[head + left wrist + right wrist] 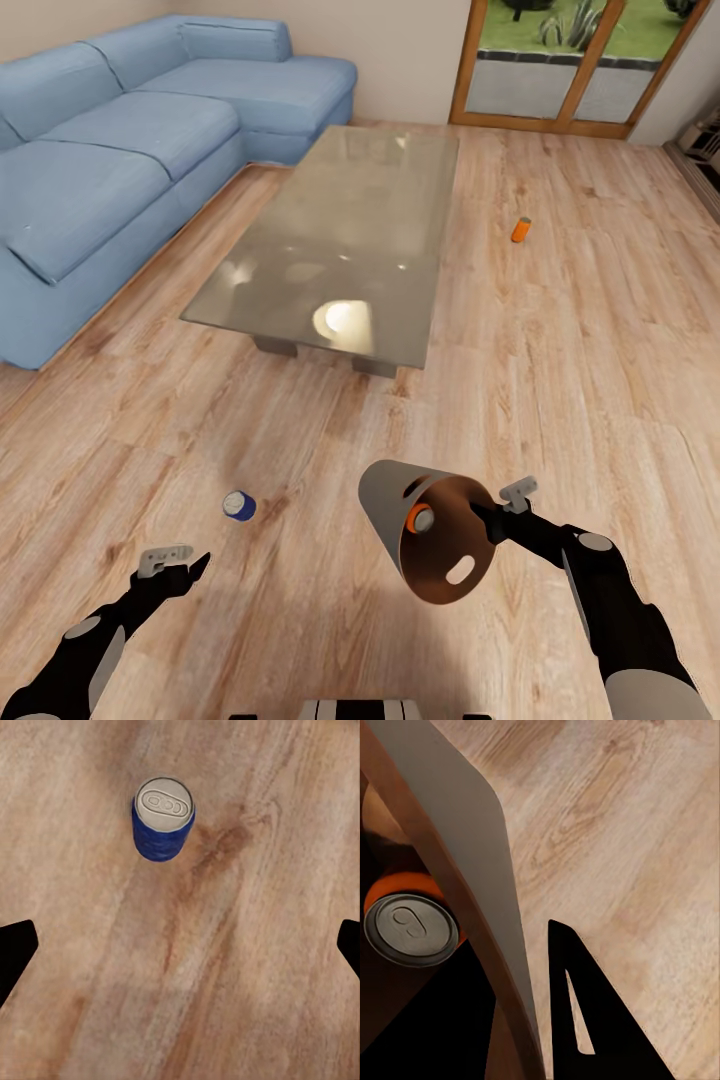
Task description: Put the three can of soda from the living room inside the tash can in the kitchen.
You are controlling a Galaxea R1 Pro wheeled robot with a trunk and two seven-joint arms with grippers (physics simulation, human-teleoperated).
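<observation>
- We're in the living room, looking down over the wood floor (pixel 560 330), with the blue sofa (pixel 130 140) in the upper left of the frame and the glass table (pixel 350 230) in the upper middle.
- Our right pincer (pixel 497 518) is clamped on the rim of the trash can (pixel 385 500), lower middle-right of the frame; the can is held off the floor and tipped so its brown-orange inside faces us.
- In the right wrist view one dark finger (pixel 585 1020) sits outside the grey wall of the trash can (pixel 472 832); the other finger is in view inside.
- One orange soda can (pixel 419 518) lies inside the trash can, silver top toward us; the right wrist view shows it (pixel 411 926) against the inner wall.
- The blue soda can (pixel 239 505) stands on the floor at lower left of centre, just ahead of our left pincer (pixel 172 567).
- Our left pincer has its fingers spread apart, holding nothing; in the left wrist view the blue can (pixel 163 819) stands upright beyond the fingertips (pixel 15 952), not between them.
- A second orange soda can (pixel 521 229) sits on the floor at upper right, beside the table and well apart from both arms.
- Wood-framed glass doors (pixel 580 60) close off the top right.
</observation>
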